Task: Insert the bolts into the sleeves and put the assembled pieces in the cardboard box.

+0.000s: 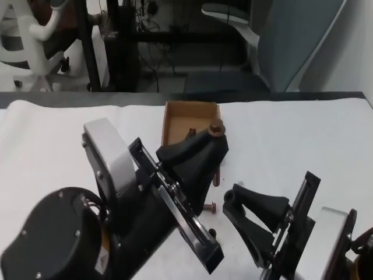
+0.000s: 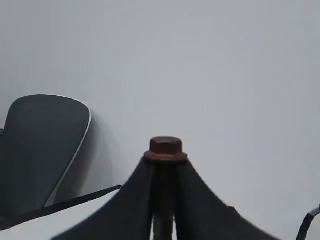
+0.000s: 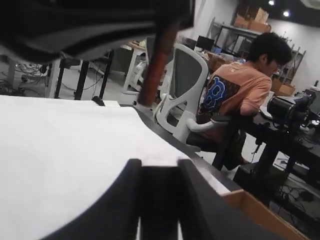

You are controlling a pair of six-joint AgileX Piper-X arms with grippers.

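Left gripper (image 2: 165,167): clamped on the bolt (image 2: 165,147) just under its head; the shank hangs below the fingers.
Bolt position: raised over the bench (image 1: 303,134), just in front of the cardboard box (image 1: 192,105).
Right gripper (image 1: 232,201): low, beside the left gripper; its opening and any load cannot be told.
Second bolt (image 1: 211,206): lying on the bench between the grippers.
Step in hand: judged as insertion, bolt not yet mated.
Next move: align the shank with a sleeve bore; no sleeve can be made out.
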